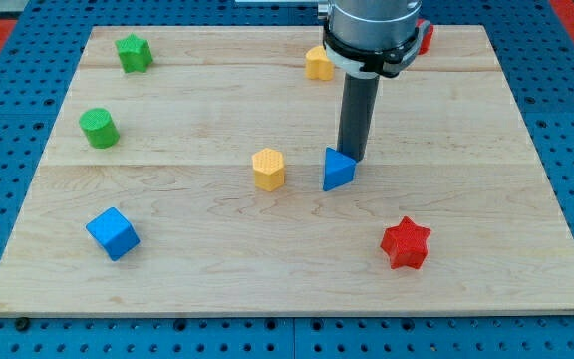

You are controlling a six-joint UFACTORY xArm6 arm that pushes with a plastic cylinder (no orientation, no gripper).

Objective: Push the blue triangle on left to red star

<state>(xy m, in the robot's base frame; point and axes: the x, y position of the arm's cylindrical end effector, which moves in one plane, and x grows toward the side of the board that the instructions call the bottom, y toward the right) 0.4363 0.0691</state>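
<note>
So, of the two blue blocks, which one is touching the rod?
The blue triangle near the board's middle: my tip rests against its upper right edge. The blue cube sits far off at the view's lower left, with nothing touching it.

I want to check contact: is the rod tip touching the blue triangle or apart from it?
Touching, as far as visible: my tip sits against the blue triangle's upper right edge.
</note>
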